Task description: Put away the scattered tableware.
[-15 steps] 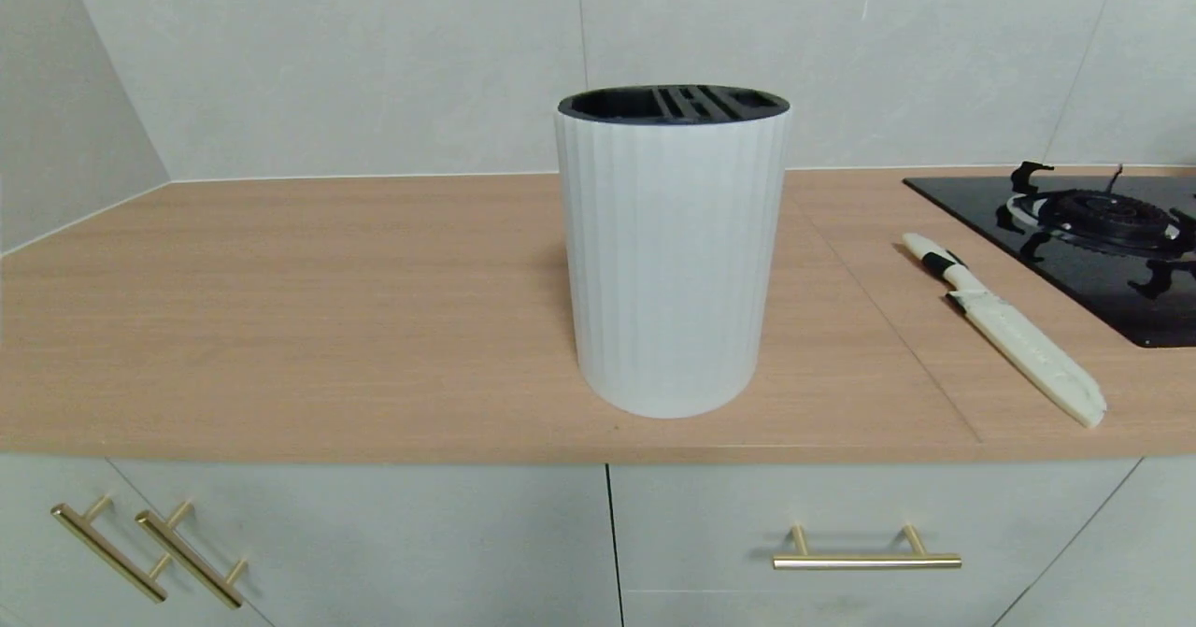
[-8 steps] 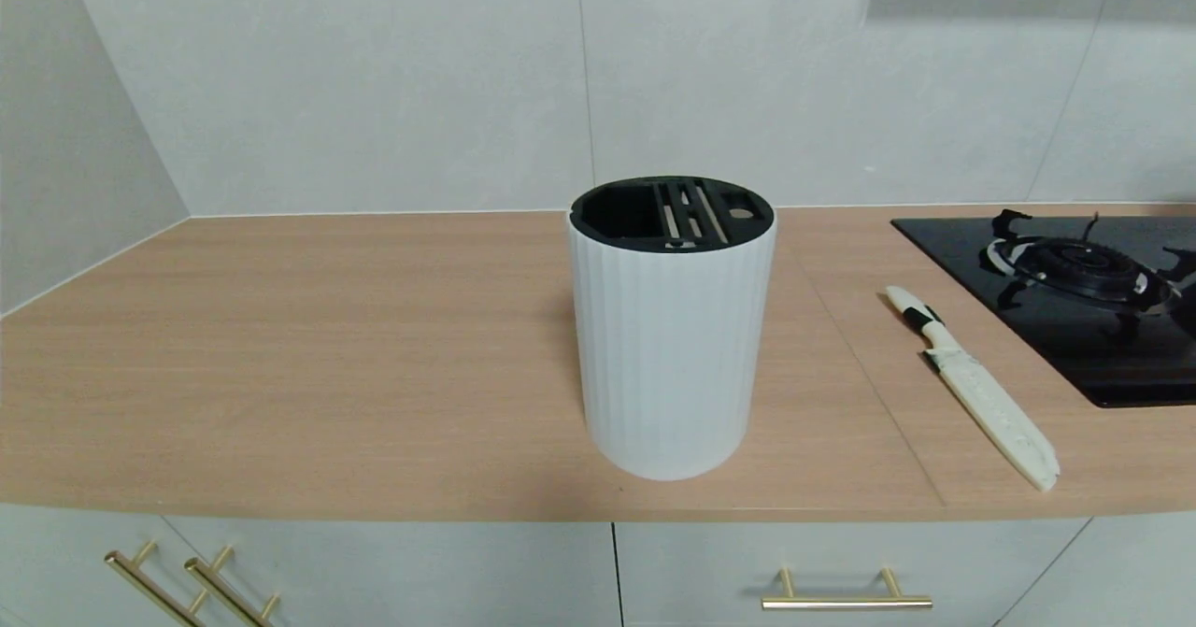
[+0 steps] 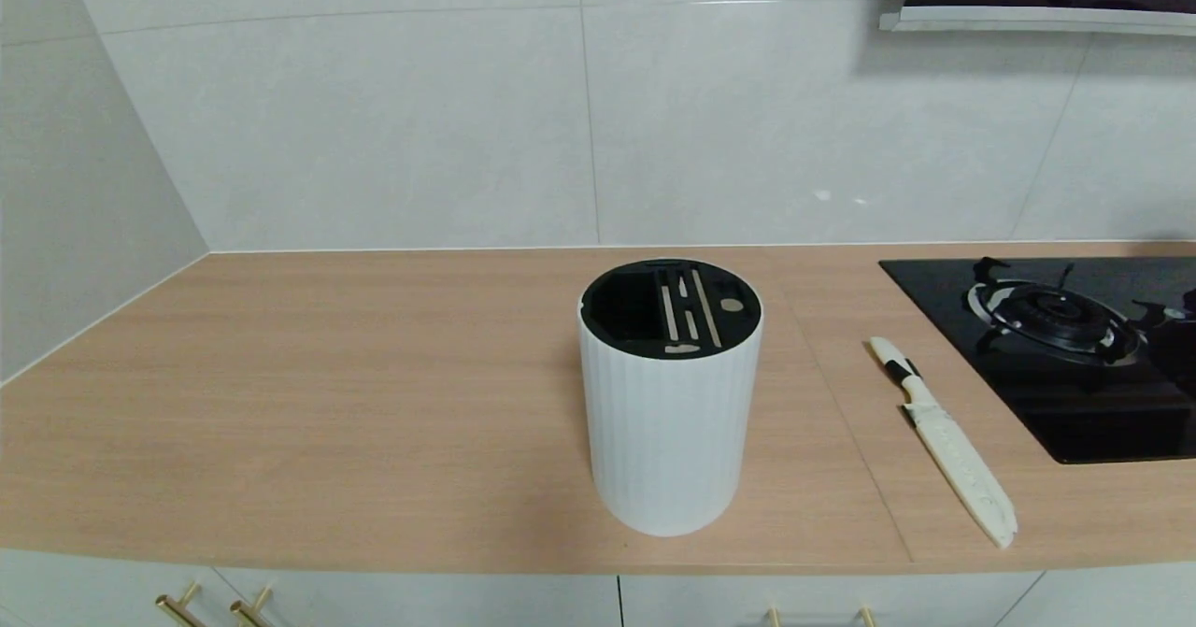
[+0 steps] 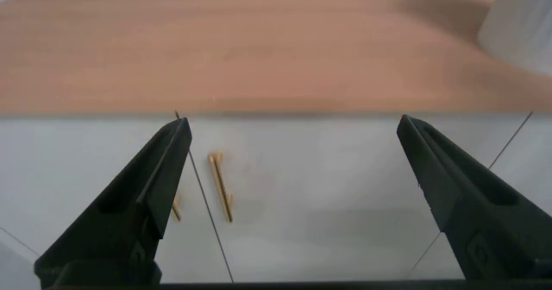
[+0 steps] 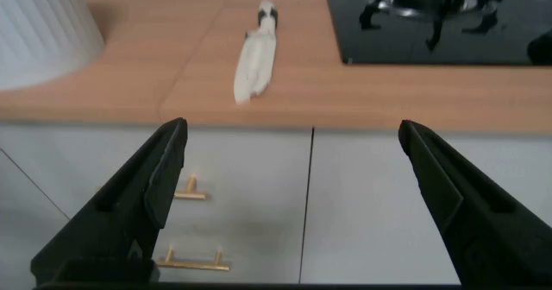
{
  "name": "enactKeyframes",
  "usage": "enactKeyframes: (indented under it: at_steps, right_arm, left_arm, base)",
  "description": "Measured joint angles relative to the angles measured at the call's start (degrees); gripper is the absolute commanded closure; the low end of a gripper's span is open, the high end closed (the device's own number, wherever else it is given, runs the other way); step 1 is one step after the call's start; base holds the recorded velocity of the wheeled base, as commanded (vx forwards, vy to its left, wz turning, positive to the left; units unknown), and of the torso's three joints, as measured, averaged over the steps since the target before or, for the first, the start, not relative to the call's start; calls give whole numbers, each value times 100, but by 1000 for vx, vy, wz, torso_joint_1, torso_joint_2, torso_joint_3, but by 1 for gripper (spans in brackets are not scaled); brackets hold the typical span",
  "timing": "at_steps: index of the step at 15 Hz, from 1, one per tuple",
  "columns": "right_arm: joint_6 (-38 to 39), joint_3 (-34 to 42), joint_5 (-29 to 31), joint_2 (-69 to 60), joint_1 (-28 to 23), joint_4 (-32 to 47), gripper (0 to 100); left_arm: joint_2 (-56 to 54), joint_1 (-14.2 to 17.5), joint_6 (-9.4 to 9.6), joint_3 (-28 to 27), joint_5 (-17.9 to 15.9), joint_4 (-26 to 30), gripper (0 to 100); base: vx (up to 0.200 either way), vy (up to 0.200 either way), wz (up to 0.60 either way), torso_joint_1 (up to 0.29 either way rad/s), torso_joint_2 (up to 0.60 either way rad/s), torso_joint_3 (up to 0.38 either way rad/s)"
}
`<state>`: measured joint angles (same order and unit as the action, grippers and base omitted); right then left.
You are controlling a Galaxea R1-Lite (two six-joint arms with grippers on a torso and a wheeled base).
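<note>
Right gripper (image 5: 291, 128) gapes wide, below counter (image 5: 172, 91) edge; left gripper (image 4: 294, 122) likewise apart. Best take knife (image 3: 944, 440) by its handle (image 3: 892, 365), blade kept level, then slot into holder (image 3: 668, 421).

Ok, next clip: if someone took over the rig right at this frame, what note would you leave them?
Left gripper: jaws open, empty, low in front of the cabinets.
Right gripper: same.
Knife lies flat on the countertop, between the white slotted holder and the hob, apart from both.
Done: nothing.
Left: grasp the knife, slot it into the holder.
</note>
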<state>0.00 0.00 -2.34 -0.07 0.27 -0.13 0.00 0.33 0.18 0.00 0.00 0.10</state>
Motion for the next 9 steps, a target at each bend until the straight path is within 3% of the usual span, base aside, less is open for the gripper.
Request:
enactKeyframes:
  at_steps: [9]
  right_arm:
    - [0, 0, -1, 0, -5, -2, 0]
  left_arm:
    - [0, 0, 0, 0, 0, 0, 0]
  base:
    - [0, 0, 0, 264, -569, -312]
